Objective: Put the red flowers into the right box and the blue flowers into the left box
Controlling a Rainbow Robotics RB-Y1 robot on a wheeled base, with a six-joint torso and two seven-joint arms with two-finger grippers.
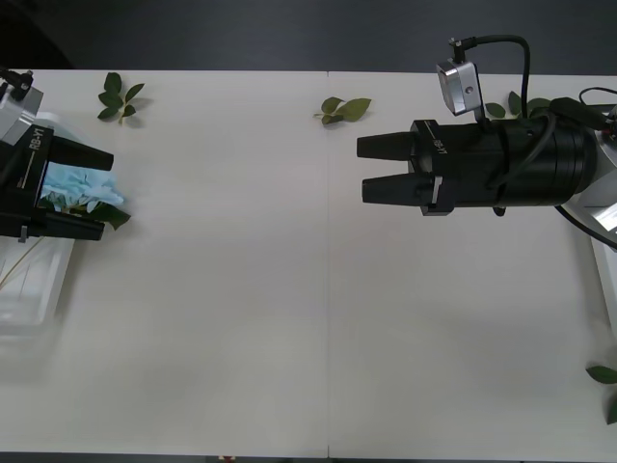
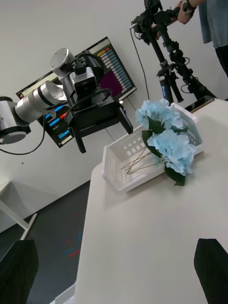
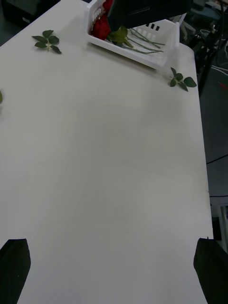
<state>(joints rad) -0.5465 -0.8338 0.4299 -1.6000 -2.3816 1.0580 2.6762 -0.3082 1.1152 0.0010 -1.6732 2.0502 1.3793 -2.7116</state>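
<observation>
The blue flowers (image 1: 82,188) lie in the left box (image 1: 29,289), their pale heads (image 2: 171,145) hanging over its rim (image 2: 118,183) onto the table. My left gripper (image 1: 104,193) hovers over them, open and holding nothing. In the left wrist view the red flowers (image 3: 100,26) lie in the right box (image 3: 142,54), stems pointing along it. My right gripper (image 1: 362,169) hangs open and empty over the table, just inward of the right box (image 1: 605,253); the arm hides the roses in the front view.
Loose green leaf sprigs lie on the white table: one at the far left (image 1: 120,96), one at the far middle (image 1: 345,109), one at the near right edge (image 1: 605,376). The table's middle (image 1: 289,309) is bare.
</observation>
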